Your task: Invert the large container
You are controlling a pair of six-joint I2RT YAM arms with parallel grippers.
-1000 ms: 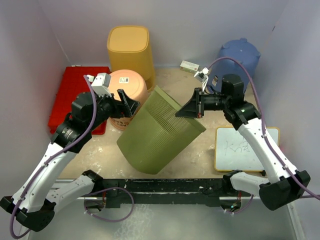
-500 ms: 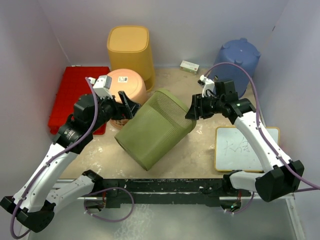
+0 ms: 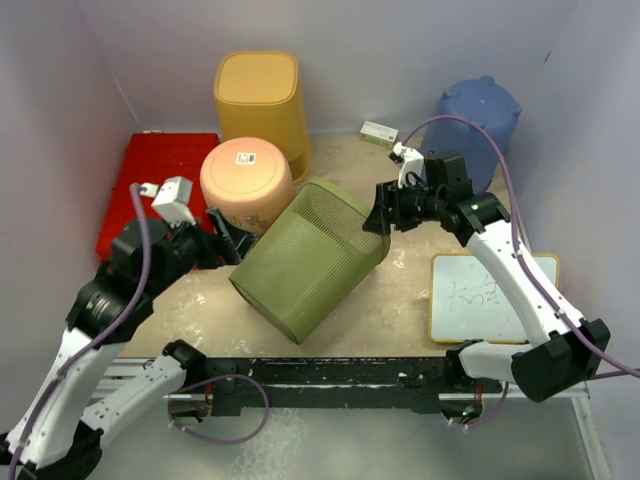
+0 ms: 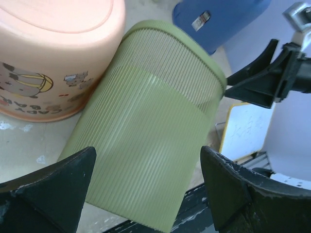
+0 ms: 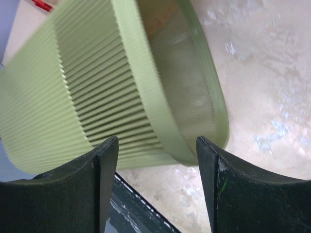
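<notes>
The large container (image 3: 305, 260) is an olive-green ribbed bin lying on its side in the middle of the table. Its mouth faces the back right and its base faces the near edge. My right gripper (image 3: 378, 215) stands open just off the rim and holds nothing. In the right wrist view the rim (image 5: 160, 97) sits ahead of the open right gripper (image 5: 157, 141), with bare table between the fingers. My left gripper (image 3: 225, 243) is open to the left of the bin, apart from it. In the left wrist view the ribbed wall (image 4: 146, 141) fills the space beyond the open left gripper (image 4: 148, 151).
An upturned peach bucket (image 3: 247, 180) touches the bin's left side. Behind it stands a yellow bin (image 3: 260, 100). A red tray (image 3: 150, 185) lies at the left, a blue container (image 3: 478, 112) at the back right, a small box (image 3: 379, 132) beside it, and a whiteboard (image 3: 490, 295) at the right.
My right gripper opened and let go of the bin's rim. The bin dropped from a raised tilt onto its side. My left arm pulled back to the left and down.
</notes>
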